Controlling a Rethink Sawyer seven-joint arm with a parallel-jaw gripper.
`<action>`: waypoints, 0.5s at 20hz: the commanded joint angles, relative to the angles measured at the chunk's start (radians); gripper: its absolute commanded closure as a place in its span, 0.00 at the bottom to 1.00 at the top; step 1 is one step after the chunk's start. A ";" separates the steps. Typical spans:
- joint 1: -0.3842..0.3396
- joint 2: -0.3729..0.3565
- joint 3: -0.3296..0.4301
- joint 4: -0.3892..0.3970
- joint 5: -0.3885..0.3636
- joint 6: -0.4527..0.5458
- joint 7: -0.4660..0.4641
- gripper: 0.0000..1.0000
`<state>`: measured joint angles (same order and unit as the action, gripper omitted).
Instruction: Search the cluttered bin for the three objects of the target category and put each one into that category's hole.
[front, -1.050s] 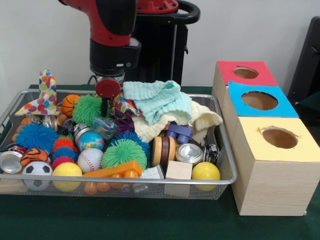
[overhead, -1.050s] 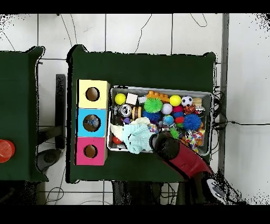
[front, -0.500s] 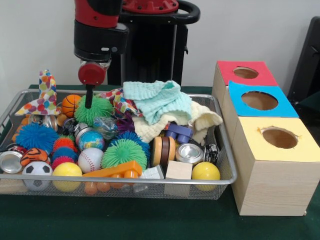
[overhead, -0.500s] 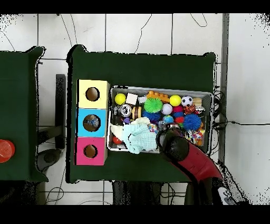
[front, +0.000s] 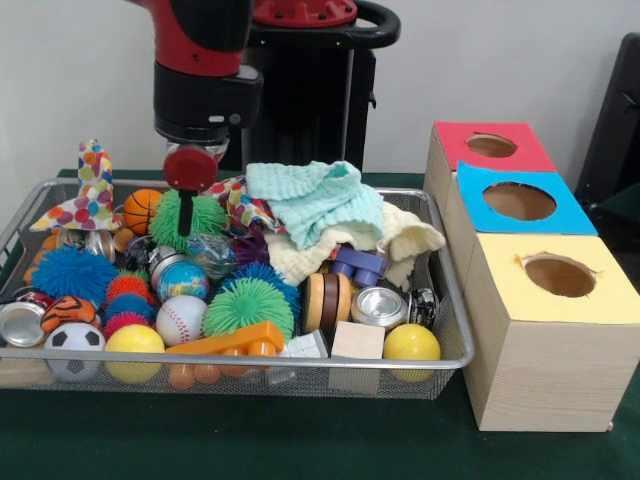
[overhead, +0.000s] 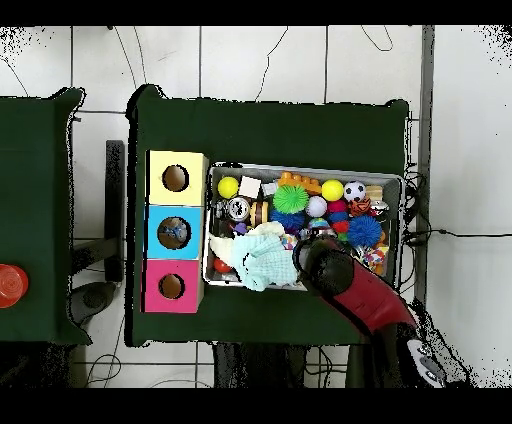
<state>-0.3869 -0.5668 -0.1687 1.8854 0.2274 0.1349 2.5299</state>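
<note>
The arm had swung over a touch and had come up a little: the gripper (front: 185, 215) had been a shade nearer the little orange basketball (front: 140, 208) a moment earlier. Now it had moved so its dark tip sat right against the green spiky ball (front: 207, 216) at the back of the wire bin (front: 300, 358). A second before that it had been poking lower, over by the patterned cloth (front: 240, 205), so it looked to me like it had given up on that spot and picked a new one. Whether the gripper was spread or pinched together I could not tell (only a single dark prong showed under the red disc, half sunk in the spikes), and I saw nothing hanging from it.

So nothing seemed to be lifted yet. The green spiky ball lay in the bin's back row, touching the patterned cloth on one side and near the basketball on the other. A second green spiky ball (front: 247, 303) and a blue spiky ball (front: 72, 272) sat further forward among the clutter. If spiky balls were the wanted kind, several seemed to be in the bin still.

The red box (front: 490, 147), blue box (front: 518, 202) and yellow box (front: 560, 275) stood in a row beside the bin, well away from the arm. My guess was a grab came next, then a long carry across the heaped towels (front: 315, 200)
</note>
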 joint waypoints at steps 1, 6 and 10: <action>0.002 0.088 0.111 -0.124 0.075 -0.004 0.130 1.00; -0.002 0.095 0.113 -0.137 0.082 0.003 0.122 1.00; -0.028 0.070 0.134 -0.112 0.076 0.005 0.115 1.00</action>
<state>-0.3908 -0.5191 -0.1519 1.8351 0.2549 0.1349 2.5299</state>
